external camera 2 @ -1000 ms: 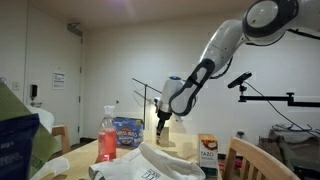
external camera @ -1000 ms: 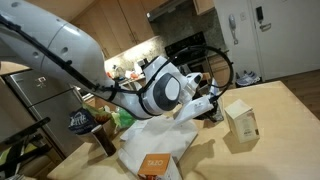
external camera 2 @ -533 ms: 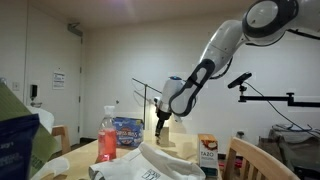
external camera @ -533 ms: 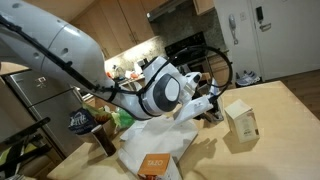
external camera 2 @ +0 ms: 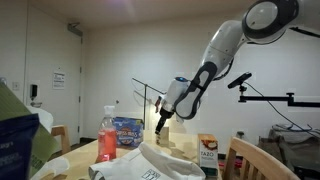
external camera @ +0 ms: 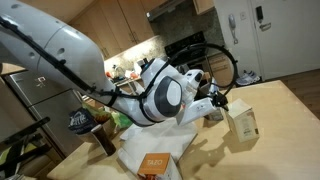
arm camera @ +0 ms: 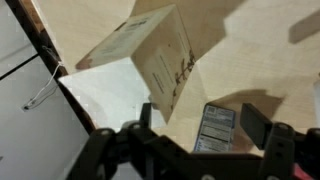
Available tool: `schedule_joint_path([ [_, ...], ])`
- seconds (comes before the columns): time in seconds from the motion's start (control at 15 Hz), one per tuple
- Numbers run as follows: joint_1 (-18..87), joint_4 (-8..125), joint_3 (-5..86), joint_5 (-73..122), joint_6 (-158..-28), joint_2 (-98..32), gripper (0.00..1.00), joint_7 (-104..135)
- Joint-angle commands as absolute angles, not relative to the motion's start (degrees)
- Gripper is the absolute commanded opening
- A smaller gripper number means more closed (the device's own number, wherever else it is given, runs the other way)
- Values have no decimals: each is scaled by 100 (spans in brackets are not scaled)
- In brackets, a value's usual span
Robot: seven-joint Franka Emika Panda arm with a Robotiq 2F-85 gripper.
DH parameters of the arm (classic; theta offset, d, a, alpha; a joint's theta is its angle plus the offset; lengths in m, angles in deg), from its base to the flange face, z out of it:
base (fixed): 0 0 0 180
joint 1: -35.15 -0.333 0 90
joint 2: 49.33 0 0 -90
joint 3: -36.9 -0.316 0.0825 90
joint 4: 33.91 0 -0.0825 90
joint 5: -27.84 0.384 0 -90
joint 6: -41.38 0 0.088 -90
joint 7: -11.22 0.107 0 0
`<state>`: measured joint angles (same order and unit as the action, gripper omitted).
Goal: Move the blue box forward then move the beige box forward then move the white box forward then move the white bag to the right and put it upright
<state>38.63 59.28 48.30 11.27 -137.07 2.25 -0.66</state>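
Note:
The beige box (external camera: 241, 120) stands on the wooden table; in the wrist view it (arm camera: 150, 55) fills the upper middle, just beyond my fingers. My gripper (external camera: 214, 104) (external camera 2: 163, 124) (arm camera: 200, 125) hangs open beside it, holding nothing. The white bag (external camera: 150, 143) (external camera 2: 150, 165) lies slumped in front of the arm, and the wall and floor past the table edge show at the left of the wrist view. The white box (external camera: 154, 165) (external camera 2: 208, 150) shows its orange front face. The blue box (external camera 2: 127, 134) stands upright behind the bag.
The printed narrow side of the upright blue box shows between my fingers. A red translucent bottle (external camera 2: 107, 135) stands next to the blue box. A wooden chair back (external camera 2: 262, 160) rises at the table's near edge.
The jaws have gone from shut to wide open. The gripper has shifted slightly toward the beige box; the boxes and the bag have not moved.

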Motion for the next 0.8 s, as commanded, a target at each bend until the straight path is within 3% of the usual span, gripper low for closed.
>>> schedule_joint_path([
  [0.0, 3005, 6370, 5956, 1195, -14106, 32, 100, 616],
  [0.2, 2277, 6558, 6856, 1197, -14081, 85, 100, 1034],
  [0.4, 2007, 6597, 7130, 1265, -13861, 167, 100, 1071],
  [0.73, 2406, 6622, 6678, 1252, -13541, 95, 100, 922],
])
